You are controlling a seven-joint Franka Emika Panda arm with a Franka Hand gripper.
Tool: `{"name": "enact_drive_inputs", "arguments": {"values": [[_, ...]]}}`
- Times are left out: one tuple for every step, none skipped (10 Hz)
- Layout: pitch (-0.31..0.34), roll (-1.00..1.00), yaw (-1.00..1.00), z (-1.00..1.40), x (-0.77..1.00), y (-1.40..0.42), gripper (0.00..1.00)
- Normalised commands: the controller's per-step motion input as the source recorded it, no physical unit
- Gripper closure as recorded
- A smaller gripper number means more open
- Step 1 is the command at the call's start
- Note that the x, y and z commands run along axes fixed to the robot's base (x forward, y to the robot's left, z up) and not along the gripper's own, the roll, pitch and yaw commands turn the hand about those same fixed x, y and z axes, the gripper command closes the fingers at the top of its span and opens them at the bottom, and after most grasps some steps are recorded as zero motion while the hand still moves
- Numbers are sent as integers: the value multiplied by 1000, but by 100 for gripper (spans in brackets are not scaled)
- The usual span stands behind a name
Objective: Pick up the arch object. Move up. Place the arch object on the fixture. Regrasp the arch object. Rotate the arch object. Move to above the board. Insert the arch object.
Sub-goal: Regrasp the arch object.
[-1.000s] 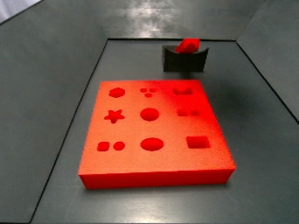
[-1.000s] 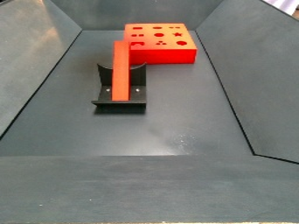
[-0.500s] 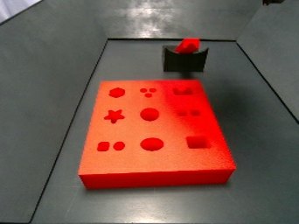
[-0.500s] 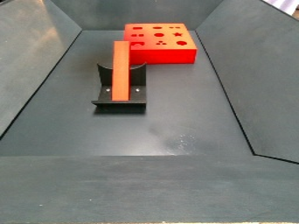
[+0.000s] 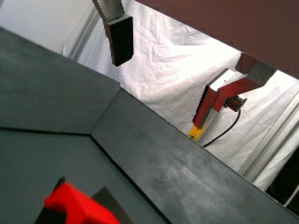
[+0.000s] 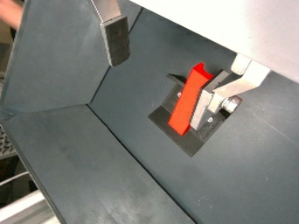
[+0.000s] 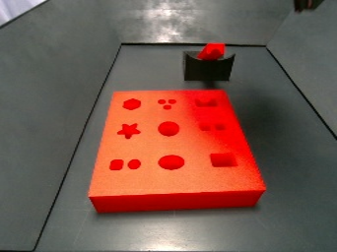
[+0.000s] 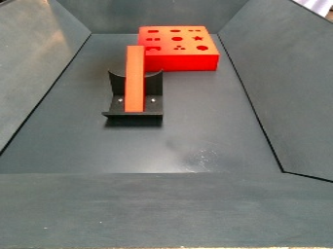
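Observation:
The arch object (image 8: 134, 71), a long bright-red bar, lies along the dark fixture (image 8: 132, 107), and its end shows above the fixture (image 7: 208, 67) in a side view. The red-orange board (image 7: 171, 148) with shaped holes lies flat on the floor, apart from the fixture. In both wrist views my gripper (image 6: 170, 66) is open, high above the floor, with nothing between its fingers (image 6: 114, 39). The arch object (image 6: 187, 101) on the fixture (image 6: 205, 131) shows far below, beside one finger. A wrist view catches only the bar's end (image 5: 73, 203). In a side view a dark part of the gripper (image 7: 305, 4) shows at the upper edge.
Sloping grey walls (image 8: 46, 68) enclose the dark floor (image 8: 196, 146) on all sides. A white cloth backdrop (image 5: 176, 61) hangs beyond the bin, with a yellow-ended cable (image 5: 198, 131) in front of it.
The arch object, fixture and board have not moved. A dark part of the gripper has come into the upper corner of a side view.

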Motion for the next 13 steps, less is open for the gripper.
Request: {"name": "enact_drive_inputs", "arguments": {"values": [[-64,208,82,-1000,45,40,0],[-82,148,58,-1000,51,32,0],[-90,112,38,-1000,57,30,0],[-89,97,25,-1000,60,29,0],[-88,76,1,-1000,68,28,0],[-76,62,-15,-1000,76,26,0],[-66,59,-24,-1000,84,23,0],[-51,62,-30,-1000,92,19,0],[-34,58,-28,-858,88,11,0],[-13,60,-27,-691,82,6,0],[3,58,-20,-527,82,0,0],[21,63,-4,-320,86,-2,0],[31,62,8,-174,86,-3,0]]}}
